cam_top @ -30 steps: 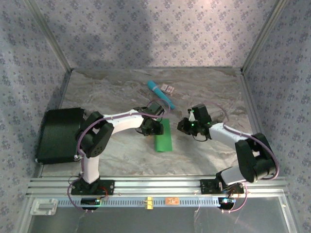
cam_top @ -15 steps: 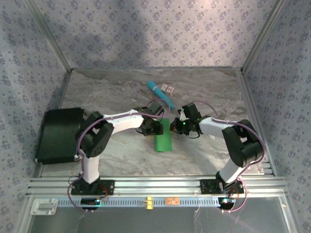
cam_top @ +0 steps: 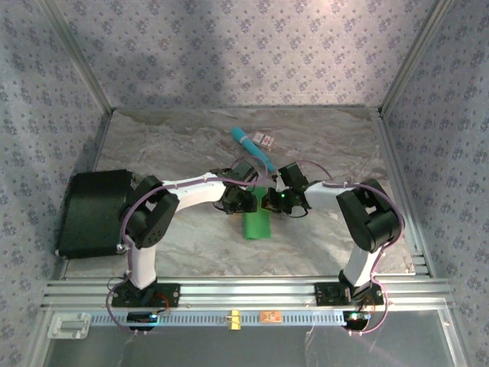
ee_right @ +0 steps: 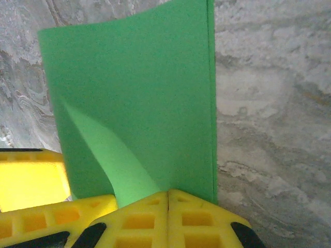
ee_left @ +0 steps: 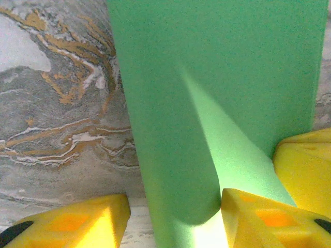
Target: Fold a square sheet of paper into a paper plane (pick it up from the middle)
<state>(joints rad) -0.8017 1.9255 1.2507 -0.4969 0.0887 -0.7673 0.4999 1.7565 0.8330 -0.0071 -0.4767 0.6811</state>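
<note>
The square sheet of paper (cam_top: 257, 224) lies folded into a narrow bright green strip on the marble table between the two arms. My left gripper (cam_top: 238, 202) stands at its left edge, open, its yellow fingers (ee_left: 77, 222) astride a raised curl of the paper (ee_left: 222, 62). One finger touches the curl; the other is apart from it. My right gripper (cam_top: 271, 201) is on the strip's right side. In the right wrist view it (ee_right: 169, 195) is shut, tips together, resting on the paper (ee_right: 139, 77) beside the lifted curl.
A teal cylindrical stick (cam_top: 252, 147) and a small card (cam_top: 265, 139) lie just behind the paper. A black ribbed block (cam_top: 92, 212) sits at the table's left edge. Metal frame rails and patterned walls close in the table.
The right arm has swung left from open table to the paper, and its shut gripper now rests on the strip opposite the left gripper. The left arm has not moved.
</note>
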